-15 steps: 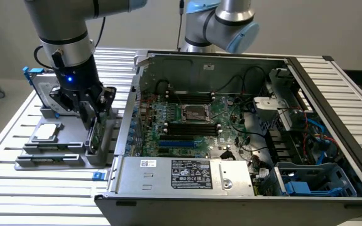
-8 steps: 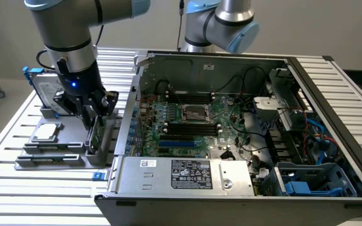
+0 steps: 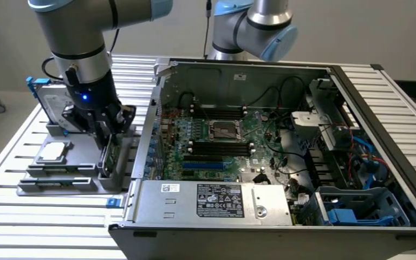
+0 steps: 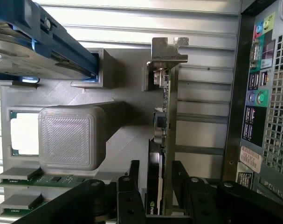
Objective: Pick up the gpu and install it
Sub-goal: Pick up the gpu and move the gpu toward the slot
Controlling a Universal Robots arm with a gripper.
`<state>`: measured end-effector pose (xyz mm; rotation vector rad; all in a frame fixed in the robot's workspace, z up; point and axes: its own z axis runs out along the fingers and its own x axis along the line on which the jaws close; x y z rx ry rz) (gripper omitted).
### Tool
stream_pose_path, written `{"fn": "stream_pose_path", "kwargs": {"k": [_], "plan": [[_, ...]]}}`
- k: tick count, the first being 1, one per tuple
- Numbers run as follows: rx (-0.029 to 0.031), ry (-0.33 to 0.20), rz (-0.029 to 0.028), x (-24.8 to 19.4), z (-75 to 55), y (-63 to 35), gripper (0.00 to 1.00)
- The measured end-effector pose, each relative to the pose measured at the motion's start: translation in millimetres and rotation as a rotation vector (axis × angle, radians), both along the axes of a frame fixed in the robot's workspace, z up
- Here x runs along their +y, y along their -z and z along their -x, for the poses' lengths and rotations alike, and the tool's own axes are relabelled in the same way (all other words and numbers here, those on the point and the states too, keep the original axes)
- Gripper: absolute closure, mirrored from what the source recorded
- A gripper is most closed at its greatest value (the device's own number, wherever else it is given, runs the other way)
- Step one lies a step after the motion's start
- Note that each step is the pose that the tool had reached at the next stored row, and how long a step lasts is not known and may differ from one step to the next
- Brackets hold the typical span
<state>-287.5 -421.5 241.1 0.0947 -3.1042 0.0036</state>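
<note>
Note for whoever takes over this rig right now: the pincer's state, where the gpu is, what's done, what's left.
Pincer: open, one finger on each side of the gpu, with small gaps on both sides.
Gpu: standing on edge in the gray holder, outside the open computer case.
Done: pincer lined up on the card.
Left: grip, lift, install; none of it is done yet.

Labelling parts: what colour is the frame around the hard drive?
The hard drive's frame is blue, clearest in the wrist view.
</note>
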Motion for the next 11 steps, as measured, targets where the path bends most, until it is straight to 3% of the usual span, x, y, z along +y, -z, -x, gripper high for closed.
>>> {"fn": "stream_pose_path", "kwargs": {"k": [1,3,4,11], "plan": [[0.0000,0.000,0.0000,0.0,-0.1,0.0,0.67],[-0.0001,0.000,0.0000,0.0,-0.4,0.0,0.67],[0.0000,0.000,0.0000,0.0,-0.5,0.0,0.73],[0.0001,0.000,0.0000,0.0,-0.7,0.0,0.73]]}}
